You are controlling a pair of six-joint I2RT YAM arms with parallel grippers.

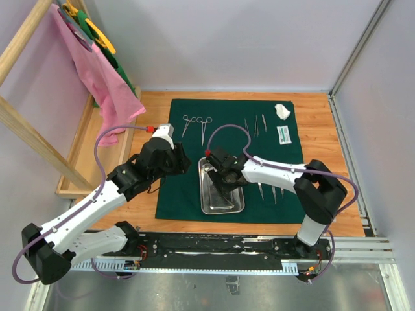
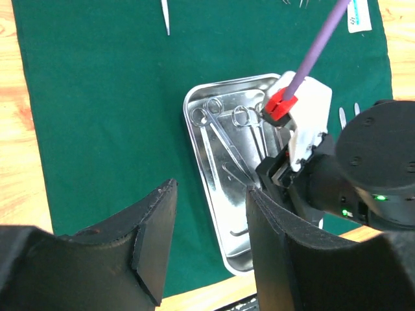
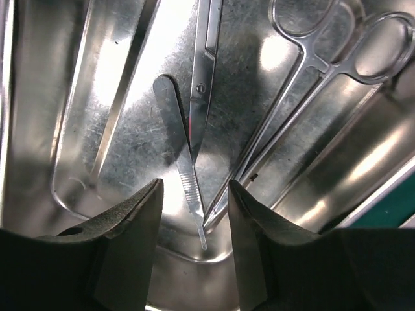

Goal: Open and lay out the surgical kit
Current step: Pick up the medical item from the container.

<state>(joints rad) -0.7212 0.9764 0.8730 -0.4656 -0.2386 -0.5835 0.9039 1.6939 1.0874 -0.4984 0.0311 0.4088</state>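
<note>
The dark green cloth [image 1: 227, 139] lies spread flat on the wooden table. The steel tray [image 1: 209, 206] stands on its near part and holds a flat scalpel handle [image 3: 176, 146] and ring-handled forceps [image 3: 311, 78]. My right gripper [image 1: 222, 190] is open and empty, low inside the tray, its jaws either side of the handle's thin tip [image 3: 194, 220]. My left gripper [image 1: 180, 163] is open and empty above the cloth, left of the tray [image 2: 211, 246]. Two forceps [image 1: 196, 124], tweezers [image 1: 257, 126], the gauze wad [image 1: 283, 111] and the white packet [image 1: 283, 134] lie along the cloth's far part.
More thin steel tools [image 1: 269, 192] lie on the cloth right of the tray. A wooden rack [image 1: 26, 123] with a pink cloth [image 1: 97, 71] stands at the left, over a wooden shelf [image 1: 81, 152]. Grey walls close in the back and right.
</note>
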